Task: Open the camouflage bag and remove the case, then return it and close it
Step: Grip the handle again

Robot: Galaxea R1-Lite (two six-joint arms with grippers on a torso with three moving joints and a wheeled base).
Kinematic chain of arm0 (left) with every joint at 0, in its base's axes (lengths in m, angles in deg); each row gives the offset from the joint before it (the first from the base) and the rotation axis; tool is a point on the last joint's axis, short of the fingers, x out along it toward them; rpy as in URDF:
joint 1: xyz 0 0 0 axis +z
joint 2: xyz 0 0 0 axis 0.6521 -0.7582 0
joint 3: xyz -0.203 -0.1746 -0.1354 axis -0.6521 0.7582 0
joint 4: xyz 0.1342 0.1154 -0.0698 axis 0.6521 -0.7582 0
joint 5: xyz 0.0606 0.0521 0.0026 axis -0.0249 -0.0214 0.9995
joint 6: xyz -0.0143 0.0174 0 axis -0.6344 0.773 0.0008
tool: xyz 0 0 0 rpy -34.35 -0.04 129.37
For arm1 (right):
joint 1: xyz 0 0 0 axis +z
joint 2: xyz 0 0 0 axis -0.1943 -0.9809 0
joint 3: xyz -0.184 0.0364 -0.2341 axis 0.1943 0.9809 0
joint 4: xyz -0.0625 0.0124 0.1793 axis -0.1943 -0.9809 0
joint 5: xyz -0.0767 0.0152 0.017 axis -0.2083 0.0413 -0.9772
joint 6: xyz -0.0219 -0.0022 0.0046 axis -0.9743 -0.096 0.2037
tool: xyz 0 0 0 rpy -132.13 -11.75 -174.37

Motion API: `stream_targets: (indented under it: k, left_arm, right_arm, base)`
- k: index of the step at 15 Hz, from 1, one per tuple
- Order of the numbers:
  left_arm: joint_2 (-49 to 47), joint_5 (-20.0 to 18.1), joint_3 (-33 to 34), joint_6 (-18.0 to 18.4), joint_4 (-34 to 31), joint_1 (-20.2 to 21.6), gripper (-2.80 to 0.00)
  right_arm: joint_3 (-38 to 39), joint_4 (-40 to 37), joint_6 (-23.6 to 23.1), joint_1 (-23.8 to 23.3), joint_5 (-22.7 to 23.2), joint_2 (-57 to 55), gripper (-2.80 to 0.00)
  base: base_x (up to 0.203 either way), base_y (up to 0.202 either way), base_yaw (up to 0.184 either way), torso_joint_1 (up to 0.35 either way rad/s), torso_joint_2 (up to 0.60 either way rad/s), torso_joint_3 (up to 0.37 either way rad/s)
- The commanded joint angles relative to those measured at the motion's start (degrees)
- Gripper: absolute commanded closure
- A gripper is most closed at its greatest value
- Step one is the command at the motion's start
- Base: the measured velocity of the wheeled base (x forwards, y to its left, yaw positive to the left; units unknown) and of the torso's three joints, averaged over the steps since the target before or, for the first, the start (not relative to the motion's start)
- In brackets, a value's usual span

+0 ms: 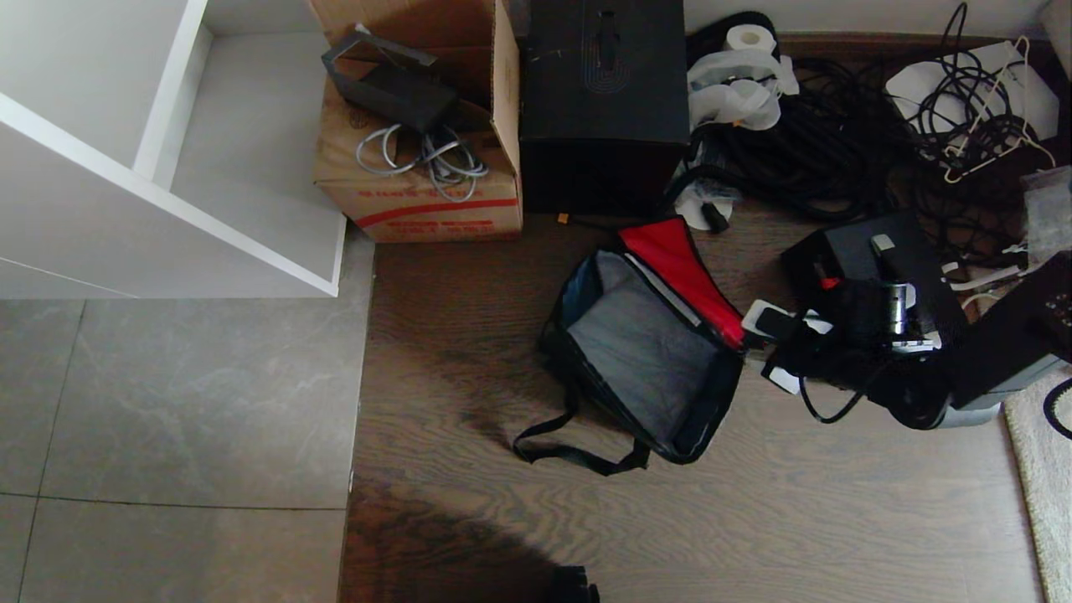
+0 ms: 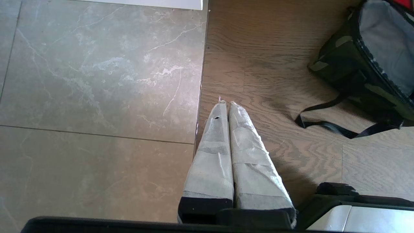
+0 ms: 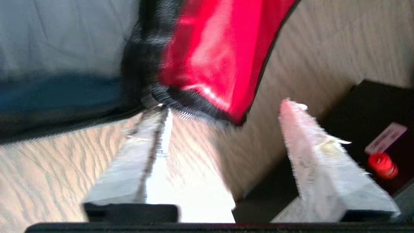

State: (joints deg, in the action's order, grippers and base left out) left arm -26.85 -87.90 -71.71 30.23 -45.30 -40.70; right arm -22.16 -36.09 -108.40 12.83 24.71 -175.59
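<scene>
Camouflage bag (image 1: 645, 352) lying open on the wooden floor (image 1: 469, 335), red flap (image 1: 682, 272) thrown back, grey interior bare with nothing visible inside. Strap (image 1: 578, 448) trailing loose toward the near side. Case (image 1: 879, 260) out of the bag, flat on the floor just beyond the flap, partly hidden by the arm. Right tool (image 1: 775, 331) low beside the flap's corner, fingers (image 3: 323, 161) spread wide, gripping nothing. Left tool (image 2: 228, 106) parked well away near the tile edge, fingers pressed together, empty. Cardboard carton (image 1: 419, 167) and tall black box (image 1: 603, 100) behind, untouched.

Removal apparently done; the return step now in hand. Next move probably: turning to the case, gripping its handle, lifting it over the rim without dragging the soft flap shut.
</scene>
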Motion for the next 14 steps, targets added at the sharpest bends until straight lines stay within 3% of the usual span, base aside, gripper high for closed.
stream_targets:
  k: [1, 2, 3, 9, 12, 14]
  left_arm:
    - [0.02, 0.02, 0.53, -0.04, 0.02, 0.0, 0.0]
    - [0.02, 0.02, 0.53, 0.04, 0.02, 0.0, 0.0]
    - [0.02, 0.02, 0.53, 0.04, 0.02, 0.0, 0.0]
    - [0.02, 0.02, 0.6, -0.01, 0.02, 0.0, 0.0]
    - [0.02, 0.02, 0.53, 0.04, 0.02, 0.0, 0.0]
    - [0.02, 0.02, 0.53, 0.04, 0.02, 0.0, 0.0]
  right_arm:
    - [1.53, -1.77, -4.98, -2.15, 1.99, 1.04, -2.8]
    - [2.11, -3.81, -12.39, -4.63, 4.3, 1.53, -2.8]
    - [2.55, -7.0, -16.78, -6.83, 6.48, 1.87, -2.8]
    - [2.1, -11.8, -16.15, -8.08, 8.46, 3.12, -2.8]
    - [-0.67, -19.23, 2.65, -3.55, 7.95, 6.05, -2.8]
    - [-6.47, -23.45, 20.71, 3.25, 0.62, 6.17, -2.8]
  base:
    - [0.0, 0.0, 0.0, 0.0, 0.0, 0.0]
    - [0.0, 0.0, 0.0, 0.0, 0.0, 0.0]
    - [0.0, 0.0, 0.0, 0.0, 0.0, 0.0]
    - [0.0, 0.0, 0.0, 0.0, 0.0, 0.0]
    - [0.0, 0.0, 0.0, 0.0, 0.0, 0.0]
    - [0.0, 0.0, 0.0, 0.0, 0.0, 0.0]
